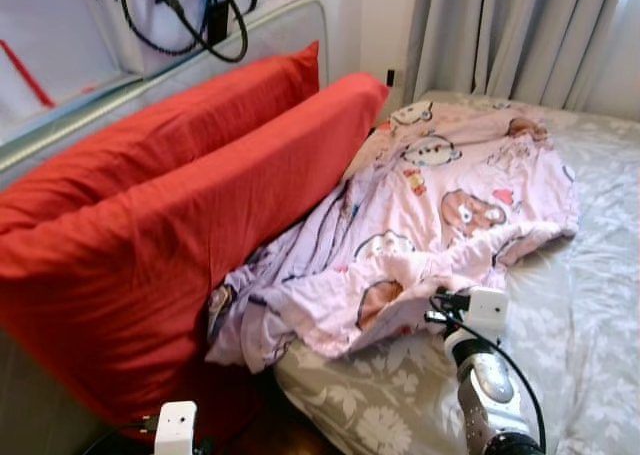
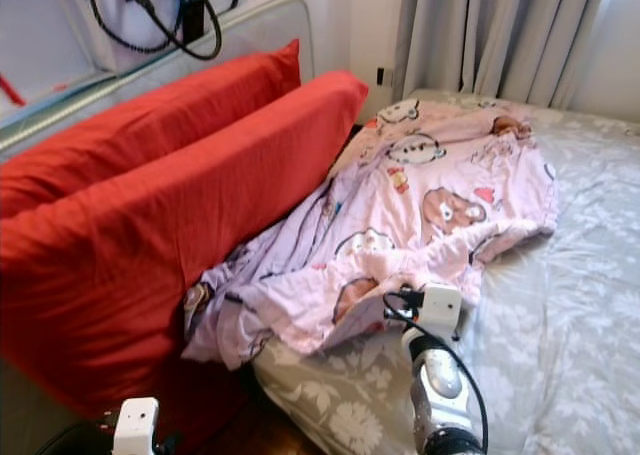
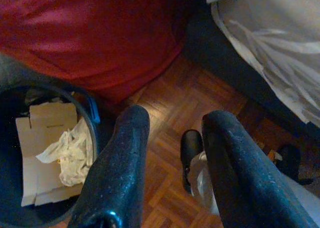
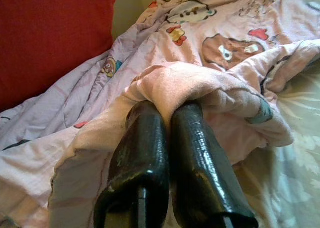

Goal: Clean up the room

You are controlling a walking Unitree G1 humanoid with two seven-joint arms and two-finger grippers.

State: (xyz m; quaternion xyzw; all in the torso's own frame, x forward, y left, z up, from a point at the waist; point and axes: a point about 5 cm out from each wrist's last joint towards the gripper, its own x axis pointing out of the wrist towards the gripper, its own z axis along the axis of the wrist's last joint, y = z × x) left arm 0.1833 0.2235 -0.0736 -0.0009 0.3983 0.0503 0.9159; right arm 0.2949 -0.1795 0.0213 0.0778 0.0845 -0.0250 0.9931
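Right gripper [image 4: 167,120]: fingers nearly together, pinched on a fold of the pink blanket [image 1: 450,195] at its near edge. The fold bunches up just beyond the fingertips, and the tips themselves are in view. In the head views the right arm reaches up from the bottom of the picture, with its wrist at the blanket's near hem.

The blanket has a cartoon bear print and lies crumpled across the bed [image 1: 590,305], which has a grey floral sheet. Its left side runs up against two big red pillows [image 1: 180,215] that lean on the headboard. The near-left corner hangs off the bed edge.

Left gripper [image 3: 172,133]: fingers apart, holding nothing, hanging low over the wood floor [image 3: 170,92] beside the bed. A dark bin [image 3: 75,97] with cardboard and crumpled paper inside sits just beside it, under the red pillow.

A white box [image 1: 175,10] with black cables sits behind the headboard. Grey curtains [image 1: 500,30] hang at the back.
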